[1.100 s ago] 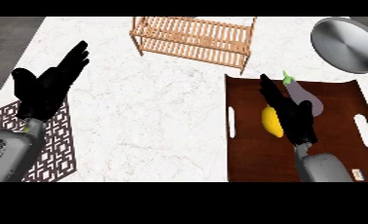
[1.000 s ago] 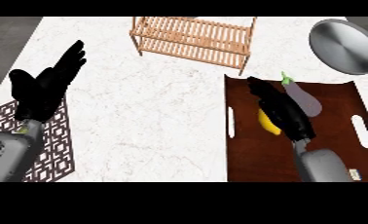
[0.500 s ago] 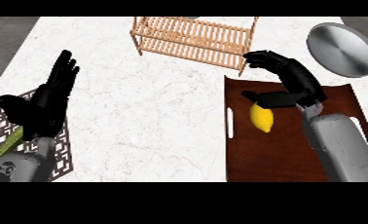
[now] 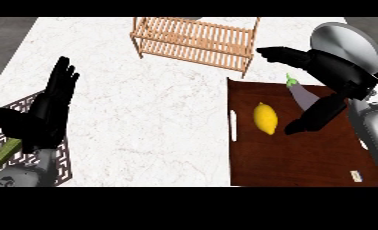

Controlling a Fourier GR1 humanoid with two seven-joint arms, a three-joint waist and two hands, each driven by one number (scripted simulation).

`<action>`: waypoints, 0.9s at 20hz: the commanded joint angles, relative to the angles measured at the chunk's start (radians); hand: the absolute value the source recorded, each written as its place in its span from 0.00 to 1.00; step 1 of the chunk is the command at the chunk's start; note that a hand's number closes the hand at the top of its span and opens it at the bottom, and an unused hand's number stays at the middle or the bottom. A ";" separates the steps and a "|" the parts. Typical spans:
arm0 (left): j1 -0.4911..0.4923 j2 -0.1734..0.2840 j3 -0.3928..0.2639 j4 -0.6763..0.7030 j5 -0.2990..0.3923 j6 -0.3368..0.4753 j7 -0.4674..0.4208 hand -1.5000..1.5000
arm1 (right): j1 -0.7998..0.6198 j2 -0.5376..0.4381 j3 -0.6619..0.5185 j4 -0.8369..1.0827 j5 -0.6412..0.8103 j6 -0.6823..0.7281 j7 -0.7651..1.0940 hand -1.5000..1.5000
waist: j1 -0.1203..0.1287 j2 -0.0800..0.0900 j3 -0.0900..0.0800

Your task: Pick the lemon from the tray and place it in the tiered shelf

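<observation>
At the lower left of the frame the left robot hand (image 4: 46, 105) rests with fingers straight and released, above a dark patterned mat (image 4: 33, 139) at the counter's (image 4: 155, 104) edge, out of the way of the work on the other side. At the lower right lies the dark wooden tray (image 4: 295, 159), and on its left part, near the slot handle, the lemon (image 4: 266, 118) sits free, touched by nothing. Just right of it hangs the thumb of the right robot hand (image 4: 325, 81), while its fingers stretch toward the upper middle, spread wide and grasping nothing; the hand seems poised over the tray to come down around the fruit. An eggplant (image 4: 301, 96) lies partly under that hand. Farther up, the tiered shelf (image 4: 196, 41) of pale slats waits at the upper middle, holding nothing that shows, and a metal bowl (image 4: 347, 41) sits at the upper right.
</observation>
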 commanded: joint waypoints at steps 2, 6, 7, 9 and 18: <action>-0.007 -0.010 -0.001 0.003 -0.013 0.008 0.000 0.50 | -0.057 -0.101 0.125 -0.157 0.077 0.123 0.158 0.00 | -0.014 -0.004 -0.002; 0.003 -0.018 -0.003 0.011 -0.009 0.000 -0.006 0.50 | -0.143 -0.159 0.222 -0.251 0.262 0.145 0.234 0.00 | -0.005 -0.003 -0.002; 0.001 -0.008 0.000 0.005 -0.008 -0.009 -0.003 0.50 | -0.175 -0.148 0.263 -0.258 0.311 0.149 0.262 0.00 | 0.007 -0.001 -0.002; 0.009 -0.039 -0.028 -0.012 -0.029 0.015 0.002 0.50 | -0.181 -0.097 0.330 -0.282 0.370 0.130 0.369 0.00 | 0.006 0.000 -0.001; 0.010 -0.028 0.023 -0.011 -0.034 -0.023 0.006 0.50 | -0.159 0.056 0.465 -0.254 0.588 0.154 0.546 0.00 | 0.004 0.007 0.001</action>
